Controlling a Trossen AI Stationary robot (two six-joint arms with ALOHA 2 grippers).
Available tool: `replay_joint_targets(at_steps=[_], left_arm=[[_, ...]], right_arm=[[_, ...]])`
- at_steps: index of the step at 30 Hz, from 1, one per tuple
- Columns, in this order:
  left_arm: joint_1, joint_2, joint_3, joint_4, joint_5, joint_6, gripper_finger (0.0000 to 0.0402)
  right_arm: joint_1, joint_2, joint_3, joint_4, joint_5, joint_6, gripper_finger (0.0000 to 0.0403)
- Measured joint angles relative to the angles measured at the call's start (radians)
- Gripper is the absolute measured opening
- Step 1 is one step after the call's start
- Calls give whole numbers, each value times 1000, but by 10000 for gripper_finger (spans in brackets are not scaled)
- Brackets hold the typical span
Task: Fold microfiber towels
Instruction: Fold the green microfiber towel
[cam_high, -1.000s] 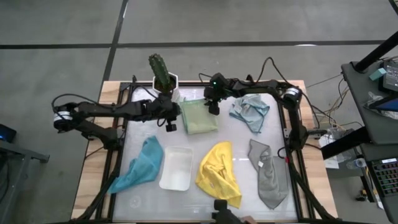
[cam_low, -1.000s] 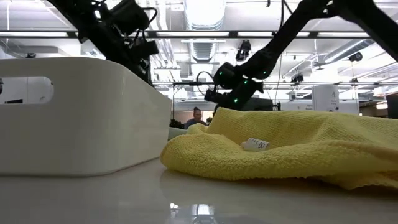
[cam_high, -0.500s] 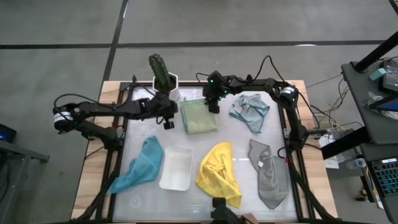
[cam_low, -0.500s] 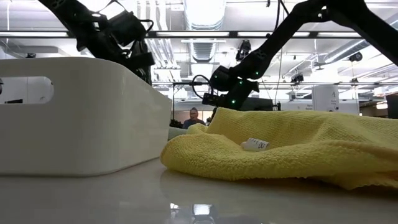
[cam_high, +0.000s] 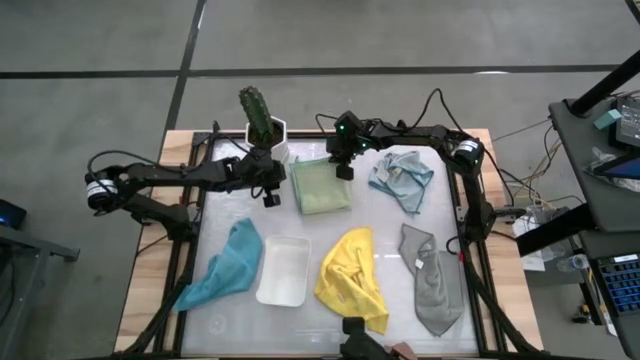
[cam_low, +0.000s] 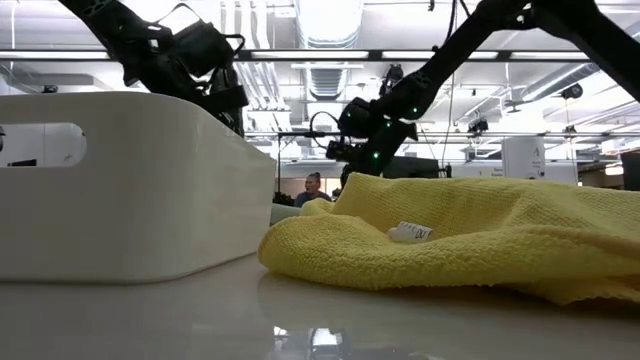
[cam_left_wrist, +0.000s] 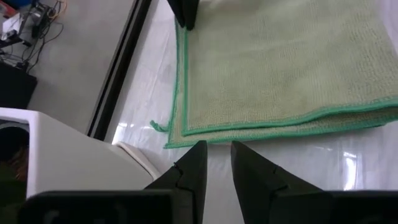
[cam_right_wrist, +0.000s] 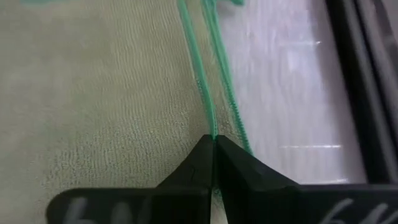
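A folded pale green towel (cam_high: 320, 188) lies flat at the table's far middle. My right gripper (cam_high: 343, 172) points down at its far edge near the right corner, shut on the green-stitched hem (cam_right_wrist: 205, 93). My left gripper (cam_high: 270, 199) hovers just off the towel's left side, by a corner (cam_left_wrist: 177, 134), open by a narrow gap with nothing between its fingers (cam_left_wrist: 214, 158). The light blue (cam_high: 403, 178), yellow (cam_high: 352, 275), grey (cam_high: 432, 280) and teal (cam_high: 228, 265) towels lie crumpled on the table. My right gripper has its two fingertips closed together on the stitched edge (cam_right_wrist: 212, 132) of the towel's top layer, on its far side near the right corner. The fingers come from above, pointing down. The towel lies flat on the table around them, with the lower layer's edge (cam_right_wrist: 233, 106) beside them.
A white tray (cam_high: 284, 270) sits at the near middle between the teal and yellow towels; it fills the left of the low view (cam_low: 120, 180). A potted cactus (cam_high: 262, 118) stands at the far edge, close to my left arm. Black frame rails border the table.
My right gripper has shut on the pale green towel's far edge and shifted slightly toward the far edge. My left gripper has drifted a little toward the table's left edge. The towel still lies flat.
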Motion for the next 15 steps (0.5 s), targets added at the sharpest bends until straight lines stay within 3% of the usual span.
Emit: replay_joint_targets(at_steps=[15], left_arm=[[1,2,-40,84,2,-3,58]], right_arm=[[0,-44,-1,24,62,-7,9]])
